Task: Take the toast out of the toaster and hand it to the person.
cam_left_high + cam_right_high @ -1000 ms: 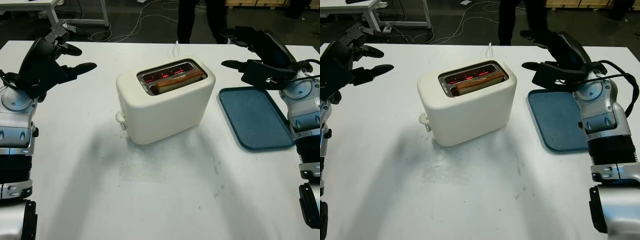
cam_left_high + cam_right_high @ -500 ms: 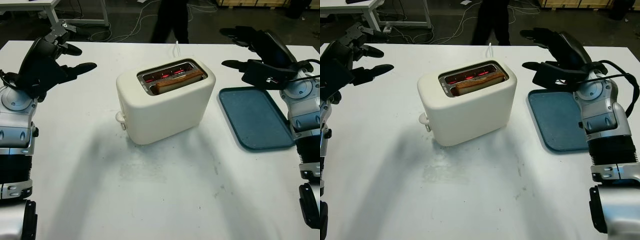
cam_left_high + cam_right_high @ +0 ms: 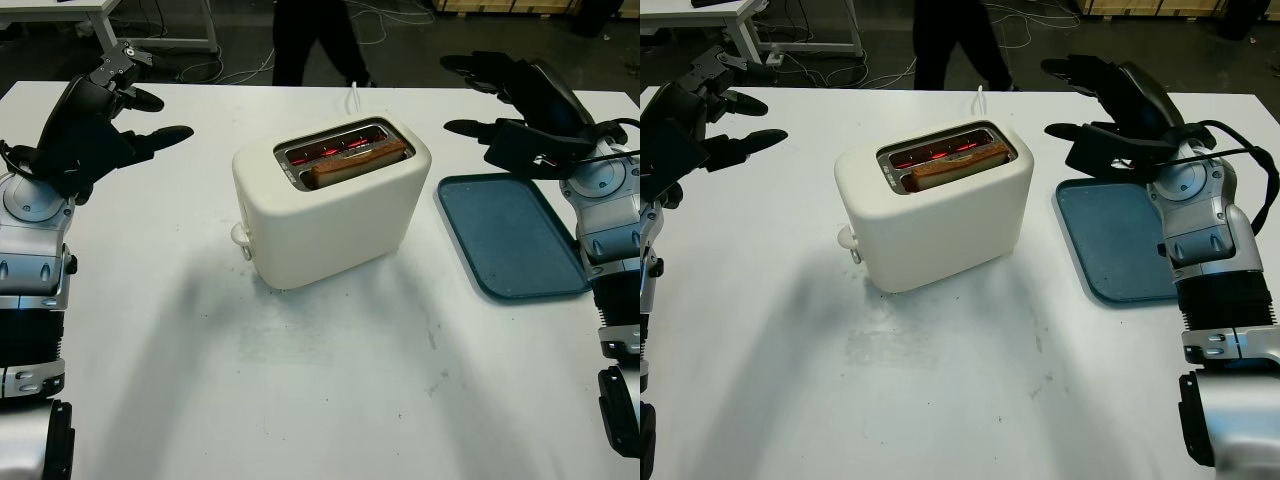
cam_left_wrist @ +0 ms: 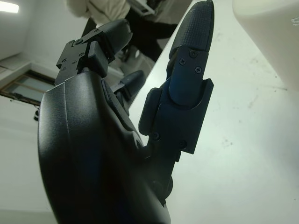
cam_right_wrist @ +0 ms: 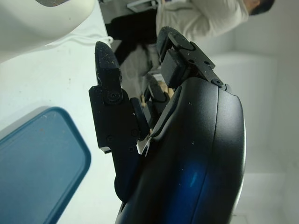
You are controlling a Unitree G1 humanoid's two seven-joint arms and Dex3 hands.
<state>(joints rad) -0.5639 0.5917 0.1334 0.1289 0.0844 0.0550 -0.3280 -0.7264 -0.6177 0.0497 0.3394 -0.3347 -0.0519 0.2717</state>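
While the toast [image 3: 358,162] sits in the toaster [image 3: 330,205], both hands are released: left hand [image 3: 95,125] at ten o'clock, right hand [image 3: 520,115] at two. Next, I judge, a hand must reach in and pinch the toast.

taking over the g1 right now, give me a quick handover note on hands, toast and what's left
Left hand: open, raised over the table's far left, holding nothing.
Right hand: open, raised above the far end of the blue tray, holding nothing.
Toast: in the nearer slot of the white toaster at mid-table; elements glow red inside.
Person: standing beyond the table's far edge, legs visible.
Done: nothing yet; toast untouched.
Left: grasp the toast, lift it out, hand it to the person.
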